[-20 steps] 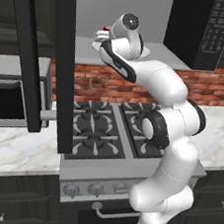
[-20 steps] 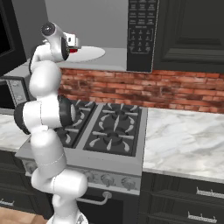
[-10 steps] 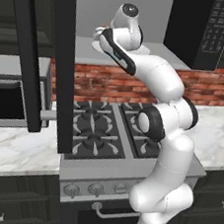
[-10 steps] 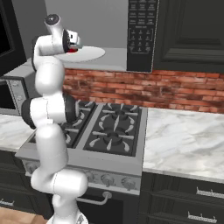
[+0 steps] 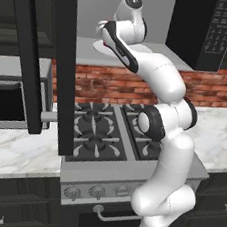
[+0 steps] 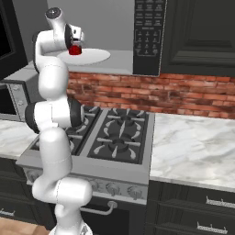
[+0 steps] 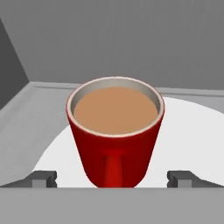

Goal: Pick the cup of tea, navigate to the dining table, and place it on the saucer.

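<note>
The cup (image 7: 115, 131) is standing on a plate (image 6: 94, 56) that is lying inside the open microwave above the stove (image 6: 120, 133). The gripper (image 7: 113, 177) is reaching in level with the cup, one fingertip (image 7: 43, 178) sitting at each side (touching or not, unclear). The microwave's control panel is right of the plate.

Open space around cup of tea (image 7: 114, 131)
</note>
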Tool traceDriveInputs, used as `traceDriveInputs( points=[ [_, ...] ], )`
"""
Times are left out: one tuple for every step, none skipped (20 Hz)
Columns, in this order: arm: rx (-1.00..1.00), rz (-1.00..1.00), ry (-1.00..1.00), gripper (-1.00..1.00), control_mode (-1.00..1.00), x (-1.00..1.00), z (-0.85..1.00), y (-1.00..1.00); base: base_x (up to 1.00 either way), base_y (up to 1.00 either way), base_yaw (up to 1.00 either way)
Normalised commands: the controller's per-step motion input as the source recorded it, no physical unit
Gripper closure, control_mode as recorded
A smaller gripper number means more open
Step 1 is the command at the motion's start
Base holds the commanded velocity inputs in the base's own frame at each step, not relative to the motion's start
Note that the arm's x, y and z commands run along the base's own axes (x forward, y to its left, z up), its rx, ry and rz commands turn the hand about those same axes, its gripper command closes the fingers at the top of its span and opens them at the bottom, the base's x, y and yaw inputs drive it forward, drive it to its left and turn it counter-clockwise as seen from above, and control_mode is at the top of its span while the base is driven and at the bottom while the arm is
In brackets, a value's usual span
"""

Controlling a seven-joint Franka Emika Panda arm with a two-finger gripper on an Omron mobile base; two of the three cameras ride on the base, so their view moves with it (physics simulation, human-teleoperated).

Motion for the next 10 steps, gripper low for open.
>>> traceDriveInputs(
  points=[
    [0.00, 0.00, -0.12, -1.00, -1.00, 0.00, -0.02, -0.12, 0.00, 0.00, 0.00],
    [0.00, 0.00, -0.10, -1.00, -1.00, 0.00, -0.04, -0.12, 0.00, 0.00, 0.00],
    [0.00, 0.00, -0.07, -1.00, -1.00, 0.00, -0.06, -0.12, 0.00, 0.00, 0.00],
    [0.00, 0.00, -0.06, -1.00, -1.00, 0.00, -0.14, -0.09, 0.00, 0.00, 0.00],
    [0.00, 0.00, -0.03, -1.00, -1.00, 0.00, -0.26, -0.02, 0.00, 0.00, 0.00],
    [0.00, 0.00, 0.00, -1.00, -1.00, 0.00, -0.35, 0.00, 0.00, 0.00, 0.00],
    [0.00, 0.00, 0.00, -1.00, -1.00, 0.00, -0.37, 0.00, 0.00, 0.00, 0.00],
    [0.00, 0.00, 0.00, -1.00, -1.00, 0.00, -0.39, 0.00, 0.00, 0.00, 0.00],
    [0.00, 0.00, 0.00, -1.00, -1.00, 0.00, -0.38, 0.00, 0.00, 0.00, 0.00],
    [0.00, 0.00, 0.00, -1.00, -1.00, 0.00, -0.34, 0.00, 0.00, 0.00, 0.00]
  ],
)
